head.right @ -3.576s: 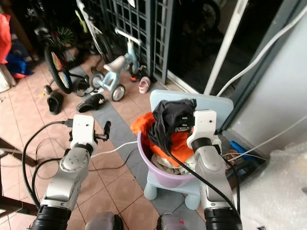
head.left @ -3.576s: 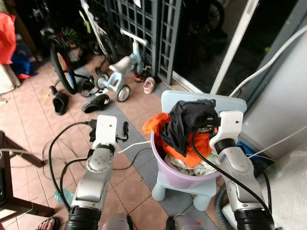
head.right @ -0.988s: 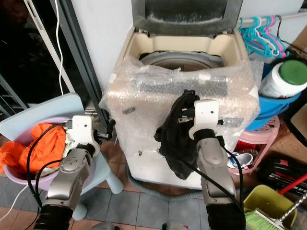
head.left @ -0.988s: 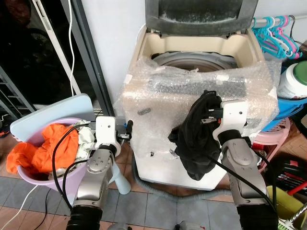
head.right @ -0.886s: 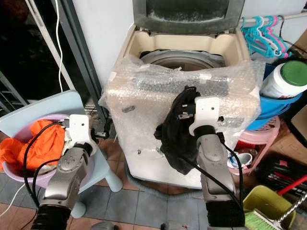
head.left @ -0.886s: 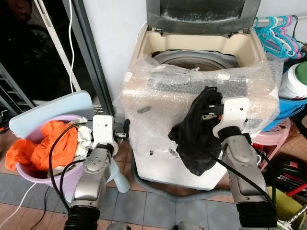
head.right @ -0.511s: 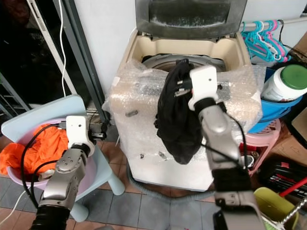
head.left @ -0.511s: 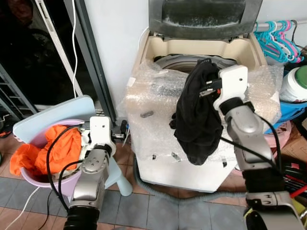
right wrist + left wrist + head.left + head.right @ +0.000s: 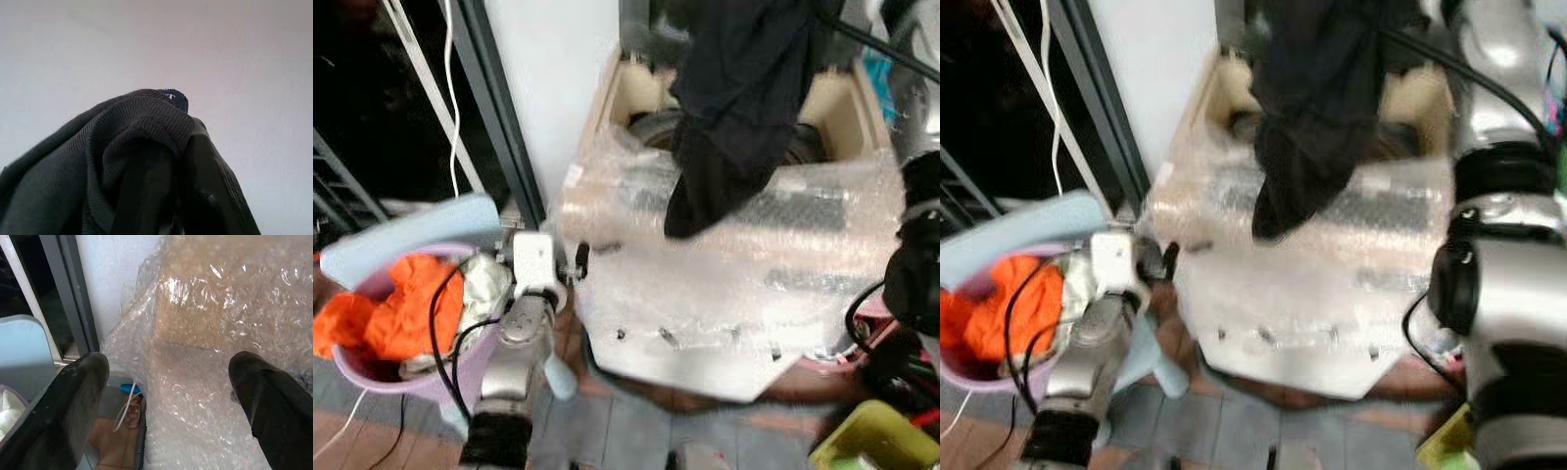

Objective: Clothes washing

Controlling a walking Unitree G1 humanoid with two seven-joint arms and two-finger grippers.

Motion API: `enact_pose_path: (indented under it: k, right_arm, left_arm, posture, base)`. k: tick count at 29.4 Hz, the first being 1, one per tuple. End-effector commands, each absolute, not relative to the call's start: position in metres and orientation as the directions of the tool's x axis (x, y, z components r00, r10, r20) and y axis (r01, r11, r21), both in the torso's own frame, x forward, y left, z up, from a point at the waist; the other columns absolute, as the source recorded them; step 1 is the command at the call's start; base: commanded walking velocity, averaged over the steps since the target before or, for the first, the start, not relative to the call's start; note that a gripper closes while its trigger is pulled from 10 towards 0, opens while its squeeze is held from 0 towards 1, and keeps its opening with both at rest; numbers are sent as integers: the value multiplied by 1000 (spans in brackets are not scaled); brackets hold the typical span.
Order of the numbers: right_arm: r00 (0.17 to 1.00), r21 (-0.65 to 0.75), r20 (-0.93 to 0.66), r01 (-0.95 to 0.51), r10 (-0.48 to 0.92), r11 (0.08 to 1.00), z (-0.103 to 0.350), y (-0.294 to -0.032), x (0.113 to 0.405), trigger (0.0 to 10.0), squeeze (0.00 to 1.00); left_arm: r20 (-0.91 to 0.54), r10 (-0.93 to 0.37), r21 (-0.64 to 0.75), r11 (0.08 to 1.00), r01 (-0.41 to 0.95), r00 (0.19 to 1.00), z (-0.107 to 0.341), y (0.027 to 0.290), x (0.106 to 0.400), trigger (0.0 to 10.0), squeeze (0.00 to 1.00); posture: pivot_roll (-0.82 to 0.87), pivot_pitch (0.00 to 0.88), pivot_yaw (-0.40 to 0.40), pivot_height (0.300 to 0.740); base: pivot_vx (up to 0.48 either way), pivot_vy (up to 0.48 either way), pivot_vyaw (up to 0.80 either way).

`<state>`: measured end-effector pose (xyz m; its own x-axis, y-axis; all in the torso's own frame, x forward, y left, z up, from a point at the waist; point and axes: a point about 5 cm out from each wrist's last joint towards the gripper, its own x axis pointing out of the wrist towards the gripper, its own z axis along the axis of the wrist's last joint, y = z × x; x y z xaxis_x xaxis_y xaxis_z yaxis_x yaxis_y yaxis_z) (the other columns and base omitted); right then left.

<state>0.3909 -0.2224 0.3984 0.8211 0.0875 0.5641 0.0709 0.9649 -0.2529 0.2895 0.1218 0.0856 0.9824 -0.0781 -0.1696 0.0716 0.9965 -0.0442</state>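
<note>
Dangling black garment (right tool clamped) over washer

A pale white wall rises at the back, evenly lit by soft daylight. Against it on the left runs a dark metal door frame, with a thin white cable hanging down beside it and a dark, unlit space beyond. The floor is tiled in grey and reddish-brown squares, blurred in both eye views. A light blue plastic chair stands on the left, its back just beside the door frame. At the lower right corner a yellow-green plastic bin sits on the floor. The left wrist view shows the same white wall meeting the dark frame.
</note>
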Motion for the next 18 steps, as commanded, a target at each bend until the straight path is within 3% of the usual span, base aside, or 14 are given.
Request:
enact_pose_path:
  k: [1,3,4,8,18]
  right_arm:
    - [869,-236,485,17,103,972,375,-210,402,10000,0]
    - [906,-235,410,-10,108,972,357,-209,407,10000,4]
    - [949,-253,286,-58,132,966,321,-207,412,10000,1000]
    - [952,-210,184,-205,244,956,273,-196,412,10000,1000]
    - [910,-244,242,-279,337,929,255,-192,393,10000,1000]
  left_arm:
    - [-176,-43,-32,999,38,984,84,130,288,10000,0]
    - [-178,-40,-32,999,35,983,84,130,287,10000,0]
    - [-181,-37,-34,999,31,983,84,130,287,10000,0]
    - [-188,-38,-31,999,33,981,83,131,286,10000,0]
    - [-193,-35,-20,999,32,981,83,128,288,10000,0]
  posture:
    - [-52,0,3,740]
    - [-51,0,5,740]
    - [-49,0,6,740]
    - [-53,0,15,740]
    - [-68,0,27,740]
  base:
    - [0,0,0]
    - [0,0,0]
    - [0,0,0]
    - [0,0,0]
    - [0,0,0]
